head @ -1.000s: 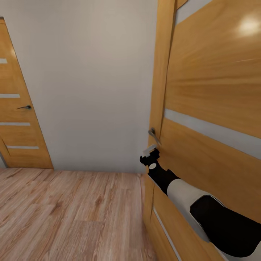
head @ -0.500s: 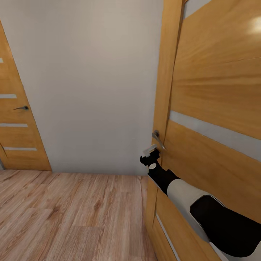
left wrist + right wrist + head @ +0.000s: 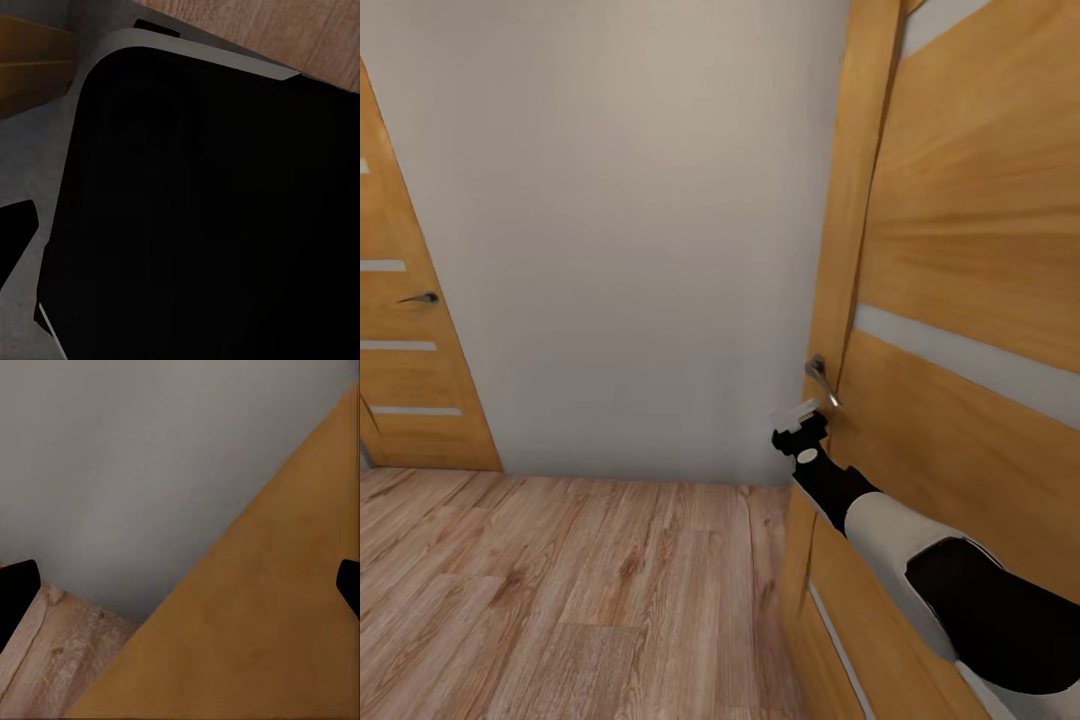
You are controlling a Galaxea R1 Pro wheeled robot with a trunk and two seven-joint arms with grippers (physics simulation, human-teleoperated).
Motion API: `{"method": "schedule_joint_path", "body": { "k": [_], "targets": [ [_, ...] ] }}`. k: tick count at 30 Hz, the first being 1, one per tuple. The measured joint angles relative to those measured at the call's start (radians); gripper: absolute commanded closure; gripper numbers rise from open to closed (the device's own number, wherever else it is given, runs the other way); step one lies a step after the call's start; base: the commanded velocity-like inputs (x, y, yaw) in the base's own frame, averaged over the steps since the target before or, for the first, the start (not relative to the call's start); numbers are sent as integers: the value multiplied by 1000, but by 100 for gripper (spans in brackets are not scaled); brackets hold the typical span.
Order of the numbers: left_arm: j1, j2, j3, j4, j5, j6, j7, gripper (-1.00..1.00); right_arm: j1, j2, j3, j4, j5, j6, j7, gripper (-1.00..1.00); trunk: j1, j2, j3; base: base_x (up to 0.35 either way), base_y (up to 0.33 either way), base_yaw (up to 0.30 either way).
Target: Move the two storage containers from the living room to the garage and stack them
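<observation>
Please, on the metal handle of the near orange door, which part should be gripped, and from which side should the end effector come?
Probably the free lever of the door handle, not its base at the near door edge. The lever sticks out from the door face toward the room, so the right end effector, just below it, should come from the room side, fingers above and below the bar.

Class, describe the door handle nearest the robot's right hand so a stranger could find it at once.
Start at the big orange-wood door with pale stripes on the right. At its left edge sits a curved silver lever handle, just above the right hand. The other handle, on the far left door, is small, dark and distant.
</observation>
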Motion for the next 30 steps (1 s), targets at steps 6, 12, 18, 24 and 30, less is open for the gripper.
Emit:
{"method": "schedule_joint_path", "body": {
  "k": [6,12,18,24,30],
  "targets": [
    [0,0,0,0,0,0,0,-100,0,-28,1,0,-1,0,1,-100,0,0,0,0,0,0],
    [0,0,0,0,0,0,0,-100,0,-68,1,0,-2,0,1,-100,0,0,0,0,0,0],
    [0,0,0,0,0,0,0,-100,0,-167,-106,2,2,0,-3,-100,0,0,0,0,0,0],
    [0,0,0,0,-1,0,0,-100,0,-208,-104,1,-1,0,0,-100,0,0,0,0,0,0],
    [0,0,0,0,-2,0,0,-100,0,-231,-106,3,-3,2,2,-100,0,0,0,0,0,0]
  ]
}}
